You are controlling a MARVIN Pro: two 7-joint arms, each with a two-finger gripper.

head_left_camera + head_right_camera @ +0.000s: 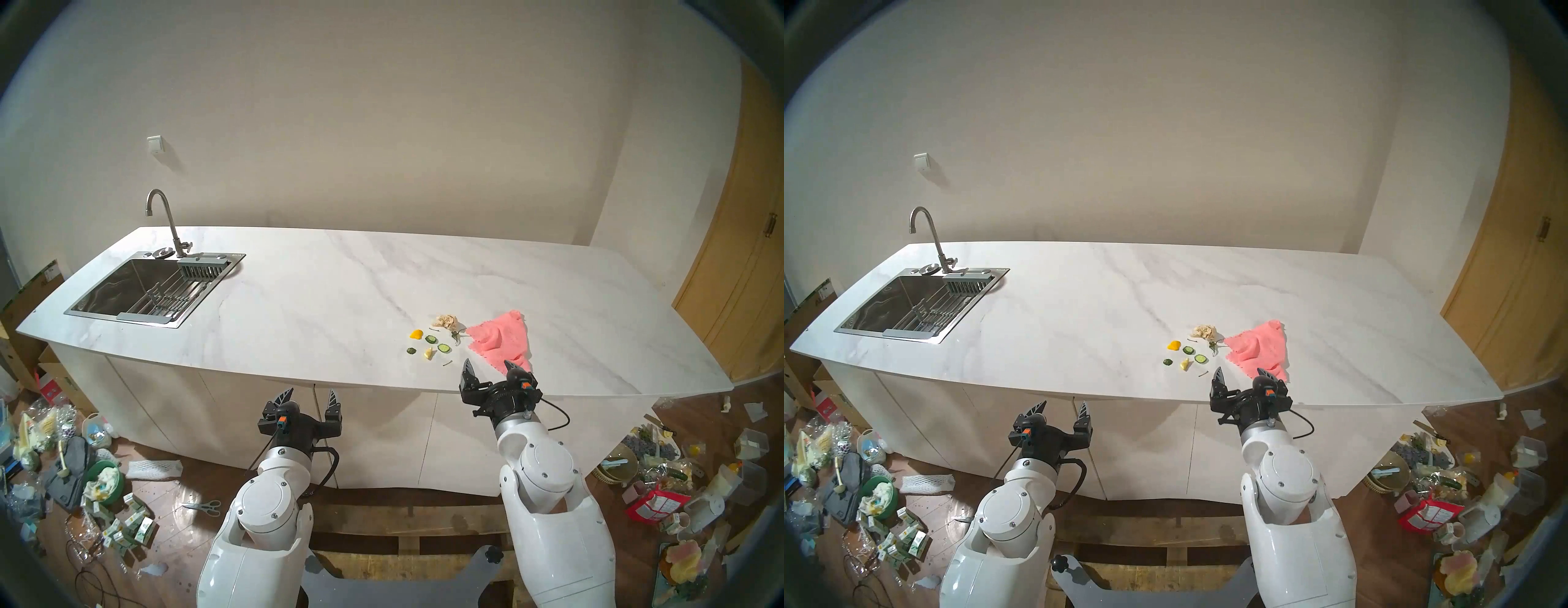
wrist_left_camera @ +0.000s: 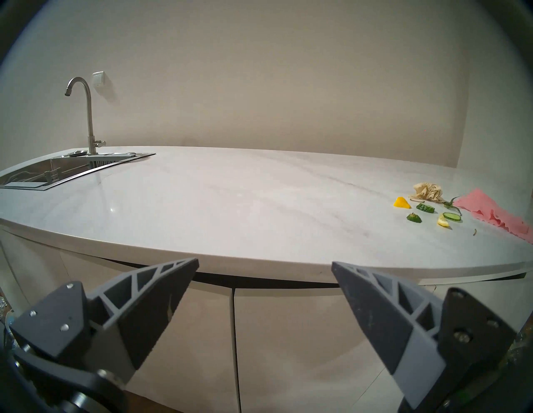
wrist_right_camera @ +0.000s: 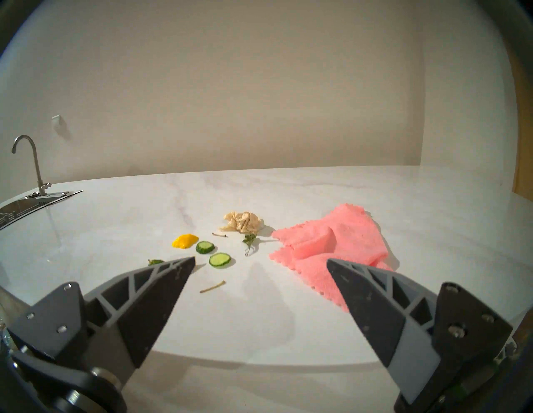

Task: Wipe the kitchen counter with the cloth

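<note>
Loosely crumpled cloth (image 1: 502,341), long axis toward the front edge

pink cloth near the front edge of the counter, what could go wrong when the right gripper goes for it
1. The salmon-pink zigzag-edged cloth lies rumpled at the white marble-look counter edge; the open right gripper might pinch one layer or drag it off.
2. Cucumber slices and a beige papery wad sit beside it; a wipe could scatter them.

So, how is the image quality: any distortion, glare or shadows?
Head views: fisheye bends the counter edge, dark rim in the corners. Left wrist: a small glare spot on the counter, soft focus. Right wrist: the open right gripper casts a faint shadow before the cloth.
</note>
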